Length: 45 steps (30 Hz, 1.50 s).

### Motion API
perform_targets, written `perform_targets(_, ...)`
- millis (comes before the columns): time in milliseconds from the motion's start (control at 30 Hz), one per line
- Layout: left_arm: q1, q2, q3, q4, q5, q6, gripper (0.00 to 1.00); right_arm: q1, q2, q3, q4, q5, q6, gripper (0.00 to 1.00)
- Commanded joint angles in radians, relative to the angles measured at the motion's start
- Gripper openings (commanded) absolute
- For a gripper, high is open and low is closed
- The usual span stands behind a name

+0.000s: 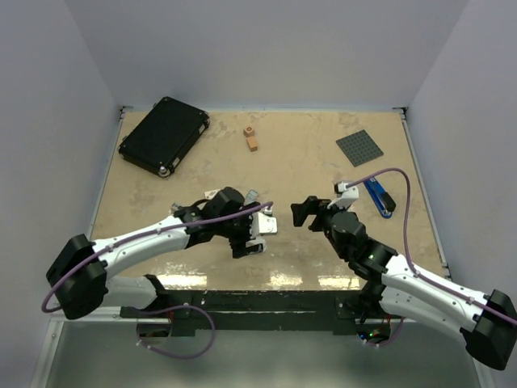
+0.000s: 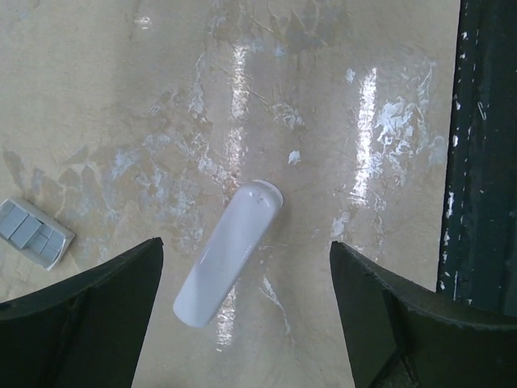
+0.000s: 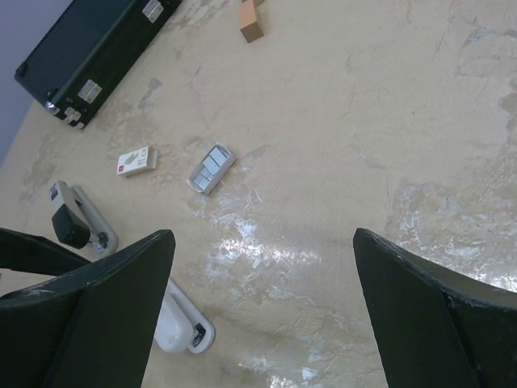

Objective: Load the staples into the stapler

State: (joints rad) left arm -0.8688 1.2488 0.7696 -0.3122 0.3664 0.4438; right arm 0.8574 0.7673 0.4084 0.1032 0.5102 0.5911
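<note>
Left wrist cam: my left gripper (image 2: 246, 246) gapes wide over the white stapler; staples (image 2: 34, 234) sit just outside its jaws. Stapler (image 3: 81, 218) lies diagonal, left of the wide-open right gripper (image 3: 262, 234); left arm looks nearer.

Staples (image 3: 212, 169) nr stapler (image 3: 79, 217), apart, on table (image 3: 363, 121).

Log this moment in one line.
left end effector: open over white stapler | right end effector: open, empty | staples: on table | stapler: on table
</note>
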Motion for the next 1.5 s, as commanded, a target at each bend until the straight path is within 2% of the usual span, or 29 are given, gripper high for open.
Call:
perform_targets(0, -0.036, 0.084, 0.088, -0.060, -0.009, 0.156, 0.88, 0.003, -0.025, -0.023, 0.072, 0.037, 0.050, 0.97)
perform_targets(300, -0.044, 0.253, 0.157, -0.065, 0.000, 0.184, 0.70, 0.003, -0.040, -0.057, 0.096, 0.042, 0.047, 0.96)
perform_targets(433, -0.044, 0.317, 0.165, -0.038, 0.008, 0.187, 0.53, 0.003, -0.020, -0.057, 0.112, 0.025, 0.047, 0.96)
perform_targets(500, -0.044, 0.336, 0.172, -0.039, 0.012, 0.188, 0.52, 0.005, -0.005, -0.059, 0.119, 0.017, 0.046, 0.96)
perform_targets(700, -0.042, 0.337, 0.168, -0.008, 0.025, 0.144, 0.20, 0.005, 0.032, -0.060, 0.168, -0.054, -0.002, 0.95)
perform_targets(833, -0.042, 0.272, 0.120, 0.050, 0.043, -0.011, 0.03, 0.003, 0.095, -0.031, 0.216, -0.165, -0.059, 0.95)
perform_targets(933, -0.041, 0.184, 0.061, 0.181, -0.012, -0.132, 0.00, 0.003, 0.119, -0.014, 0.220, -0.237, -0.063, 0.94)
perform_targets(1033, -0.041, 0.078, -0.103, 0.376, -0.113, -0.319, 0.00, 0.003, 0.151, 0.004, 0.222, -0.282, -0.051, 0.94)
perform_targets(1167, -0.039, -0.058, -0.248, 0.594, -0.259, -0.472, 0.00, 0.003, 0.190, 0.023, 0.233, -0.317, -0.019, 0.92)
perform_targets(1300, -0.039, -0.204, -0.390, 0.801, -0.322, -0.580, 0.00, 0.003, 0.269, 0.047, 0.256, -0.366, 0.048, 0.88)
perform_targets(1467, -0.039, -0.242, -0.464, 0.932, -0.356, -0.636, 0.00, 0.003, 0.343, 0.058, 0.338, -0.473, 0.099, 0.83)
